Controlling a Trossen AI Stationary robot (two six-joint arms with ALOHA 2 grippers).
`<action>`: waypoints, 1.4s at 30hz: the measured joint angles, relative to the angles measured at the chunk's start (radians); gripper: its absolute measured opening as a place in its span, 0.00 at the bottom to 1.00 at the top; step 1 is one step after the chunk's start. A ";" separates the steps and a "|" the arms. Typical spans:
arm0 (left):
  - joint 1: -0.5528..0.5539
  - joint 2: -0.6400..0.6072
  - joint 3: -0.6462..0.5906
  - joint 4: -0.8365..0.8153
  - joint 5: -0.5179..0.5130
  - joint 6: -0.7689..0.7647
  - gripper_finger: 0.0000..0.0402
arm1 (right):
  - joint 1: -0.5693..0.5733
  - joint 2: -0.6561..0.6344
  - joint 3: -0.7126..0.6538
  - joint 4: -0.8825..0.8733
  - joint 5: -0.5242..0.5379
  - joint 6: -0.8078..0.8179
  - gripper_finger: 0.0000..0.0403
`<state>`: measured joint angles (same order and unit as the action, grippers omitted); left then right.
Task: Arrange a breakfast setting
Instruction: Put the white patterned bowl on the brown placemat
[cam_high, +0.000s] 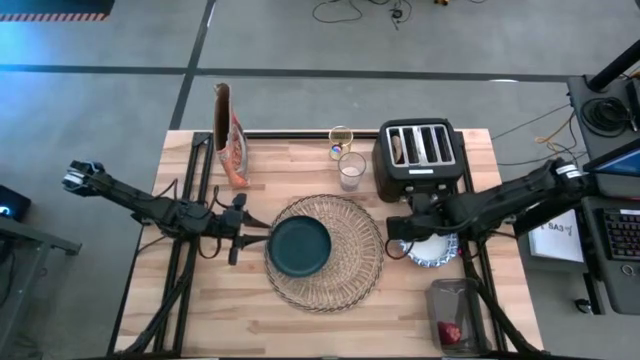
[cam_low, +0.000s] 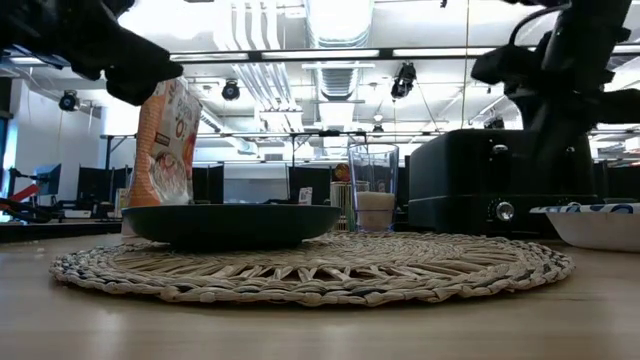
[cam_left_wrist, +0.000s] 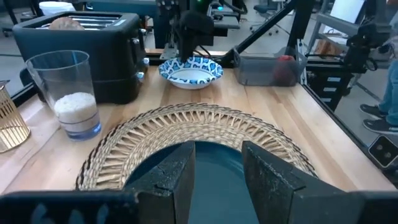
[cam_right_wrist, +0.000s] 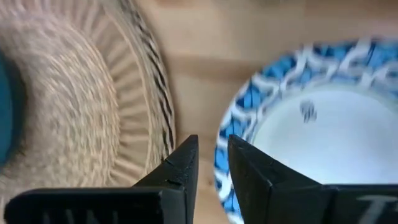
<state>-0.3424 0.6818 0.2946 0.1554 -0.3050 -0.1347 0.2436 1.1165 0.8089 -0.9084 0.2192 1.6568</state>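
Observation:
A dark teal plate rests on a round woven placemat at mid-table. My left gripper hovers open just left of the plate, raised above it in the low view; its fingers are high over the plate's near rim without touching. The blue-and-white bowl sits on the wood right of the mat. My right gripper is above the wood at the bowl's left rim, fingers a narrow gap apart. A clear glass stands behind the mat. A toasted bread piece sticks out of the toaster.
The black toaster stands at the far right, the cereal bag at the far left, and a gold wire holder behind the glass. A clear box with a small red fruit sits at the near right corner.

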 joint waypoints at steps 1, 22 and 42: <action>0.000 -0.002 -0.004 0.000 0.002 0.007 0.29 | 0.000 0.007 0.000 0.002 -0.028 0.006 0.21; -0.001 -0.029 -0.038 0.001 0.087 0.022 0.29 | 0.000 0.297 0.056 0.001 -0.201 -0.099 0.45; -0.001 -0.025 -0.037 0.014 0.087 0.018 0.29 | 0.000 0.327 0.055 -0.002 -0.237 -0.153 0.13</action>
<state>-0.3431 0.6568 0.2581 0.1696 -0.2175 -0.1165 0.2436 1.4437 0.8639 -0.9106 -0.0178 1.5039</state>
